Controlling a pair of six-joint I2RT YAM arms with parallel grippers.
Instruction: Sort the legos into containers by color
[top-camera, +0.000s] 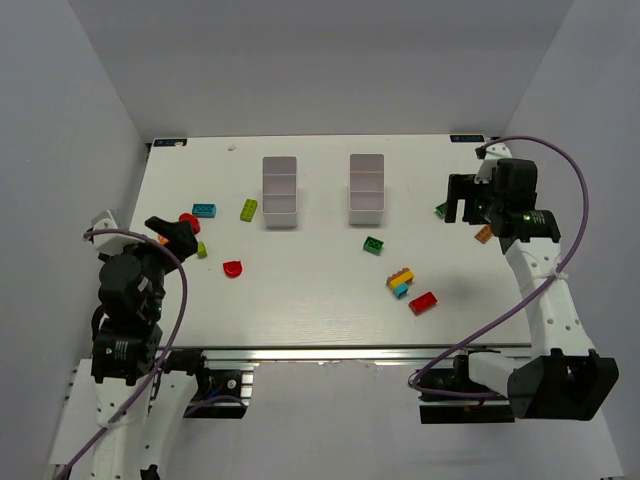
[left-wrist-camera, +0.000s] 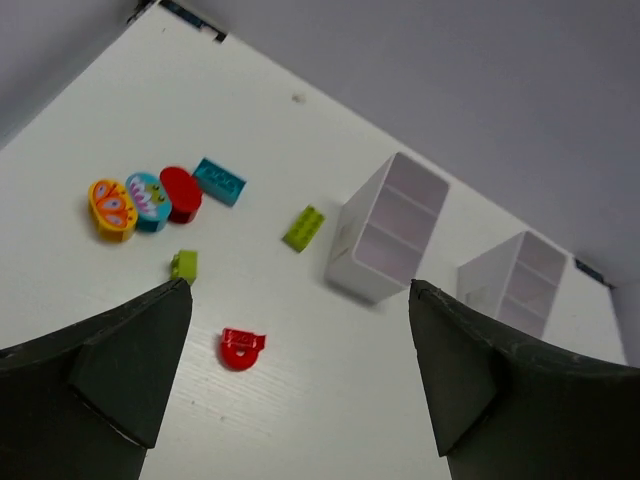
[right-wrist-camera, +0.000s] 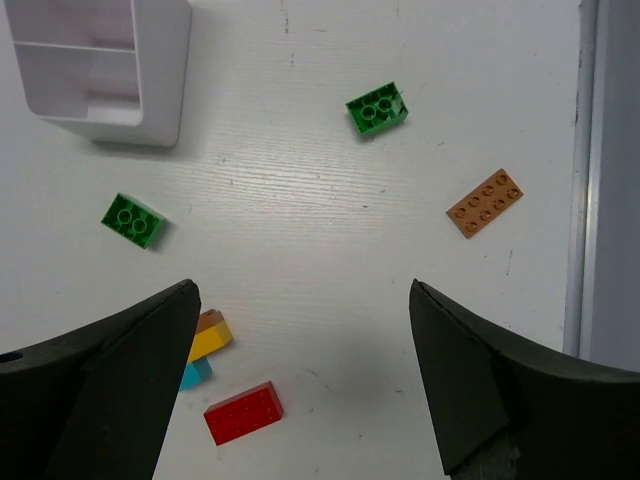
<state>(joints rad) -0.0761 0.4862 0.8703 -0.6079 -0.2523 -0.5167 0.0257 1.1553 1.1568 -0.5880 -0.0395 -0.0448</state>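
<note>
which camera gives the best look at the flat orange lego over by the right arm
The right wrist view: the flat orange lego lies fully in sight, studs up. The top external view shows only a small orange sliver of it, partly hidden by the right arm. The left wrist view does not show it.

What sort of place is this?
Probably a robotics lab test cell: a left arm and right arm bolted at the near edge of a white table, plain walls boxing it in, and toy bricks scattered near two white bins.
</note>
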